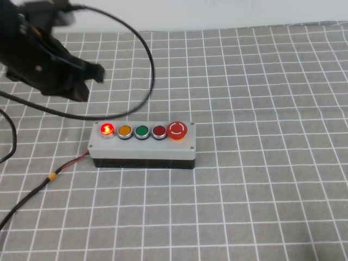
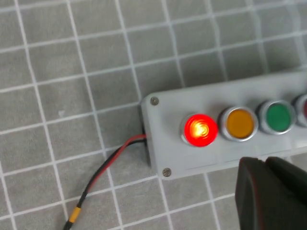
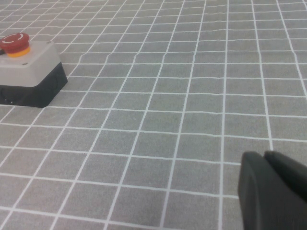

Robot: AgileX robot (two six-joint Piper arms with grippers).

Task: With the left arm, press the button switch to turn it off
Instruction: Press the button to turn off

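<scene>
Button switch (image 1: 142, 142) w/ leftmost red btn lit, upright on grid mat (image 1: 261, 206).

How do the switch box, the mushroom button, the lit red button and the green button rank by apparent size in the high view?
1. button switch
2. mushroom button
3. lit red button and green button: these look alike, no ranking.

The left gripper hangs behind the box; the right gripper shows only in its wrist view.

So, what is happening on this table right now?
The left pincer hangs above and behind the light-grey oblong button switch box, not touching it. The leftmost round red button is lit, so the switch is not yet off. The right pincer sits low over the grey checked cloth, away from the box.
</scene>
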